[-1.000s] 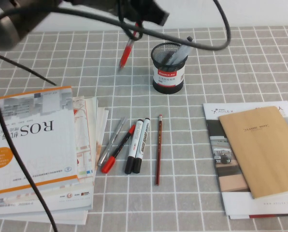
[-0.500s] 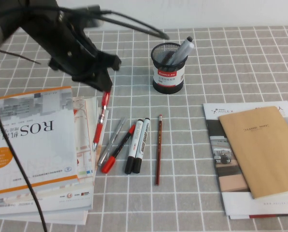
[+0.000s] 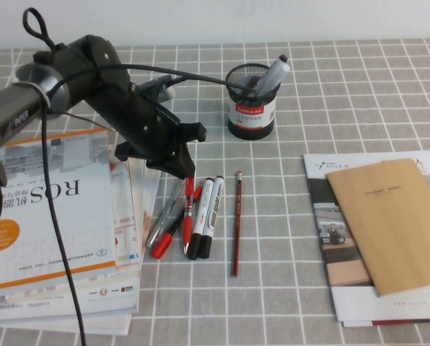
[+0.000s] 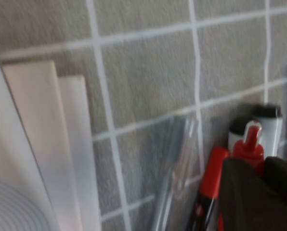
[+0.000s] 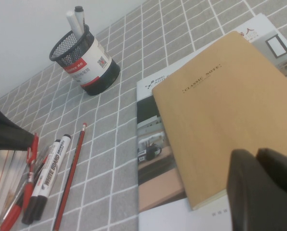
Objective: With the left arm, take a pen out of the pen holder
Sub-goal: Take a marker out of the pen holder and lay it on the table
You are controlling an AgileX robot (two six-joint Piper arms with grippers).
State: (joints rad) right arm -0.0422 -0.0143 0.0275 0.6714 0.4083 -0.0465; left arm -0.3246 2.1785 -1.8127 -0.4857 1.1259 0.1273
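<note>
Tiled table [image 3: 345,108], seen from the robot's side, left to right; a stack of books [image 3: 49,209] fills the near left corner, overhanging the left edge; just beside its inner edge the left gripper [image 3: 180,167] hangs low, its jaws closed on the upper end of the red pen [image 3: 188,209], which points down toward the near edge, out of the pen holder [image 3: 252,108] and well apart from it; whether its tip touches the table cannot be told; the pen hangs among a row of items lying near the table's middle, namely a grey pen [image 3: 164,216], a red marker [image 3: 161,247], two black-and-white markers [image 3: 209,213] and a pencil [image 3: 237,223]; the black mesh pen holder stands upright near the far edge, about midway along it, with a grey marker [image 3: 271,72] leaning inside; a brochure [image 3: 330,238] lies by the right edge, a tan notebook [image 3: 392,223] resting on it; the right gripper [image 5: 259,163] hovers short of the notebook, on its near side, jaws together, holding nothing.
</note>
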